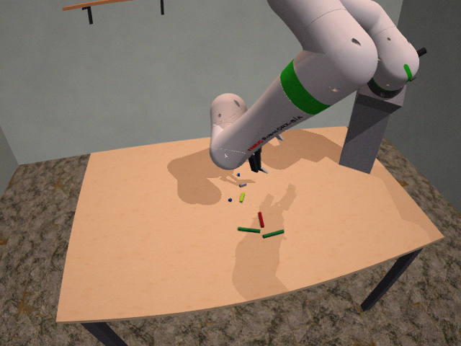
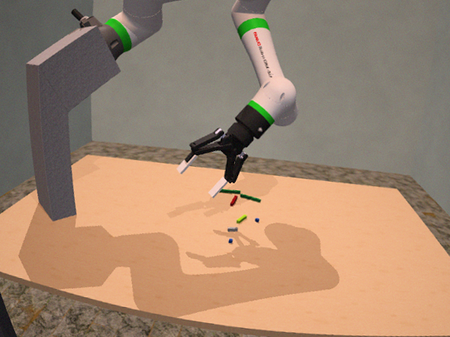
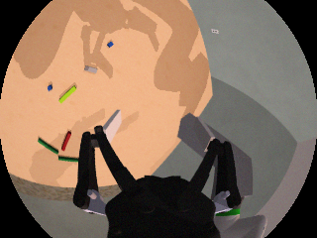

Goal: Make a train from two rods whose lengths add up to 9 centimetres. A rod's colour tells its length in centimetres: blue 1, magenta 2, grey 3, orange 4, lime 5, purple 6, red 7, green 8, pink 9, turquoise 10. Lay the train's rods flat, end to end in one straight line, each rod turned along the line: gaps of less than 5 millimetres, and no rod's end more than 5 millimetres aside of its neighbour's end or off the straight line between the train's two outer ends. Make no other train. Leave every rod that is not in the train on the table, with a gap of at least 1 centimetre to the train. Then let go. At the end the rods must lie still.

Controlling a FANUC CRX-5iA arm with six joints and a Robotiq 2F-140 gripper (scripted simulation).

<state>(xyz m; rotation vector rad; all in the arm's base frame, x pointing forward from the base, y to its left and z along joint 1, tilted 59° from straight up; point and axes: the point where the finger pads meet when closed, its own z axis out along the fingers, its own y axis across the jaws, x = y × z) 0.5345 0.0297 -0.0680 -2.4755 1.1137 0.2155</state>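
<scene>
Several rods lie flat near the middle of the table. Two green rods (image 1: 248, 229) (image 1: 272, 233) lie close together at a shallow angle, with a red rod (image 1: 261, 219) just behind them. Farther back are a lime rod (image 1: 242, 197), a grey rod (image 1: 243, 184) and two small blue rods (image 1: 230, 200) (image 1: 238, 174). In the exterior view the green rods (image 2: 229, 191) (image 2: 250, 197), red rod (image 2: 234, 200) and lime rod (image 2: 241, 219) show again. My gripper (image 2: 201, 177) hangs above the table beside the green rods, tilted, open and empty; it also shows in the wrist view (image 3: 151, 126).
The grey robot pedestal (image 2: 57, 116) stands at the table's side edge. The arm's forearm (image 1: 268, 122) hides most of the gripper in the top view. A wall shelf (image 1: 96, 4) hangs behind the table.
</scene>
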